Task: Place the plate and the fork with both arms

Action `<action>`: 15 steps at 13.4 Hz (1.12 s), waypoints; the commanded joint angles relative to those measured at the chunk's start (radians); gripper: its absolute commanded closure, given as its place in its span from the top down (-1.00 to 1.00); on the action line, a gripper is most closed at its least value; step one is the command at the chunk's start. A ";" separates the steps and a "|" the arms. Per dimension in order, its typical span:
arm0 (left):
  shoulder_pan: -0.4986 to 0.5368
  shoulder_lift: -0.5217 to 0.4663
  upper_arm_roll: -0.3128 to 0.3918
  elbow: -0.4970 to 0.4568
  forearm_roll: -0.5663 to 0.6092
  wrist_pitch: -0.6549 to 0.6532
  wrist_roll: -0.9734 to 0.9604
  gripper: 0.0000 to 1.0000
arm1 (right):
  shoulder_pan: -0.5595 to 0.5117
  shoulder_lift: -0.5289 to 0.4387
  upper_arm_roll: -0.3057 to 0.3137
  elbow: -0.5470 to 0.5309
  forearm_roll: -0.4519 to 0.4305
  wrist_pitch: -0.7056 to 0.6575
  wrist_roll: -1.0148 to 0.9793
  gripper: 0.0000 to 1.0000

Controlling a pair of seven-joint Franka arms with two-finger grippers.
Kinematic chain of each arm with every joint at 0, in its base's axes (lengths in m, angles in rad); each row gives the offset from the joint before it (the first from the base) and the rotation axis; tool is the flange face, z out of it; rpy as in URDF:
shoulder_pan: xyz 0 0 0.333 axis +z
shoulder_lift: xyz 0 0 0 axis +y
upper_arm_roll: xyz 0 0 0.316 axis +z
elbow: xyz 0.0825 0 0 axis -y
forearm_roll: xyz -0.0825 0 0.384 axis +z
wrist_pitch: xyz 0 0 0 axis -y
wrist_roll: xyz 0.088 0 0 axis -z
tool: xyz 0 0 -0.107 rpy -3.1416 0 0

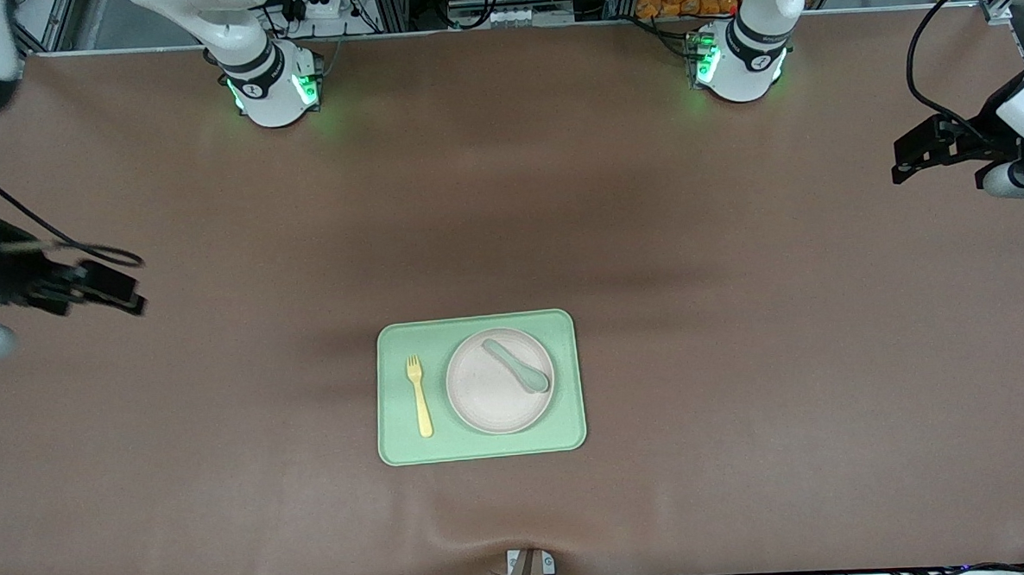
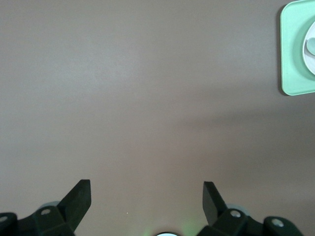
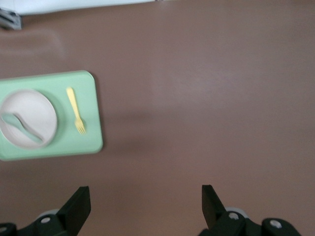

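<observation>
Green tray (image 1: 483, 449) is bearing the plate (image 1: 491, 396) and, just beside it, the fork (image 1: 419, 396); a spoon (image 1: 517, 366) is lying on the plate. Left gripper (image 2: 146, 191) and right gripper (image 3: 145, 192) are hanging well apart from the tray, fingers spread, gripping nothing, seemingly keeping clear.

We see a brown tabletop (image 1: 740, 355) with a green tray (image 1: 483, 444) lying on it near the front camera.

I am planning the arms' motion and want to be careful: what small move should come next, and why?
Probably the right arm drawing further back from the tray. The plate and fork lie side by side on the tray, a spoon on the plate. The left gripper and right gripper hang open over bare table at its ends. This fits a finished placing, or things set for pickup.
</observation>
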 commanded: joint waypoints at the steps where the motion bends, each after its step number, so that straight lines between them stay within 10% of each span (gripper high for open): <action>1: 0.008 -0.026 -0.007 -0.025 0.001 0.016 -0.012 1.00 | 0.010 -0.133 -0.029 -0.150 -0.002 -0.031 -0.056 1.00; 6: 0.005 -0.027 -0.011 -0.027 0.001 0.016 -0.027 1.00 | 0.019 -0.420 -0.032 -0.583 -0.003 0.161 -0.064 1.00; 15: 0.004 -0.027 -0.011 -0.027 0.002 0.015 -0.025 1.00 | 0.066 -0.293 -0.134 -0.373 -0.029 0.160 -0.067 1.00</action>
